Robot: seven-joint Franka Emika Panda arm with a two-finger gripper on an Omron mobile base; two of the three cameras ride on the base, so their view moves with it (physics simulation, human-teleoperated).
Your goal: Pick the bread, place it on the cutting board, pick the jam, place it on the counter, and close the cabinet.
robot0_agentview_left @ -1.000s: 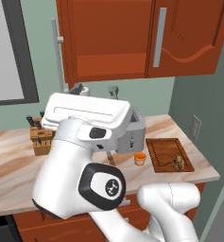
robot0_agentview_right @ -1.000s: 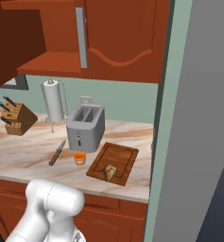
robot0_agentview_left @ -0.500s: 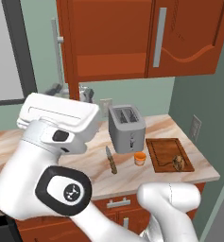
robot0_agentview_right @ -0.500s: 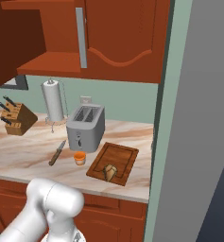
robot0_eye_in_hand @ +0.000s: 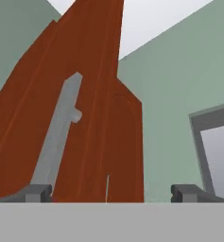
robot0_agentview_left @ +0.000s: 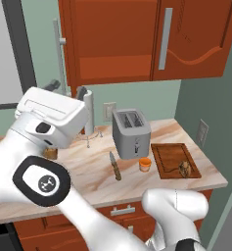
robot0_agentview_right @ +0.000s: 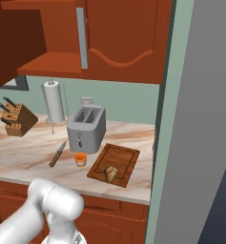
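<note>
Since a second ago your arm has swung away to its left and upward, uncovering the toaster (robot0_agentview_left: 131, 133) and the knife (robot0_agentview_left: 114, 165) it was hiding, while nothing on the desk (robot0_agentview_left: 88, 171) has shifted. Your pincer (robot0_eye_in_hand: 111, 193) stands spread wide with nothing between its tips, aimed up along the open cabinet (robot0_eye_in_hand: 85, 118) door. That door's silver handle (robot0_eye_in_hand: 56, 137) lies just ahead of the pincer and a little to its left, its long axis running away from you, almost in line with the way the pincer points. The bread (robot0_agentview_right: 110, 172) already sits on the cutting board (robot0_agentview_right: 126, 159), and the jam (robot0_agentview_right: 80, 159) stands on the desk beside the board, in front of the toaster; both are well below and behind the pincer. By my judgement only the closing remains, so your push should meet the door's broad face, across the handle's line, not along it.
</note>
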